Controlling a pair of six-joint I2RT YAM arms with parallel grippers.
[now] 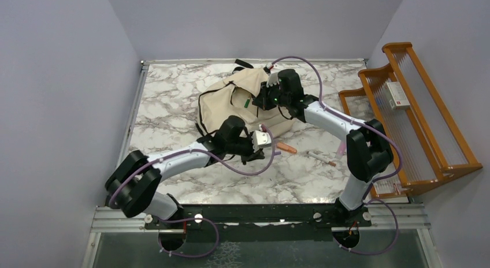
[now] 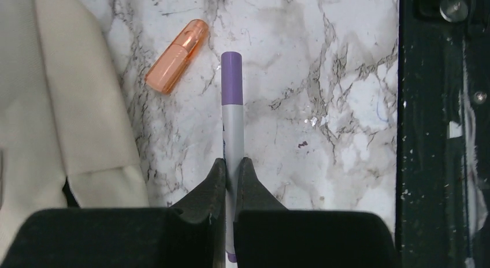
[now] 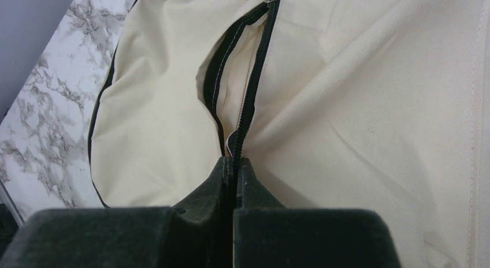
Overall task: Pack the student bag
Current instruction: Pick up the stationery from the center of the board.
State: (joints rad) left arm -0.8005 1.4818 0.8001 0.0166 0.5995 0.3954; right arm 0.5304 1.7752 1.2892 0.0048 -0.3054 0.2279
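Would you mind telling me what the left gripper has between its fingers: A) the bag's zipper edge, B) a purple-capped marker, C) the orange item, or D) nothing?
B: the left wrist view shows the left gripper shut on the white barrel of the purple-capped marker, with the orange item lying loose beside it.

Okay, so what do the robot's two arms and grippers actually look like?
The left arm and right arm both have glossy white tubular links joined by bulky black joints, with a thin purple cable looping along each. The left gripper and right gripper are matte black, each with two tapering wedge-shaped fingers.
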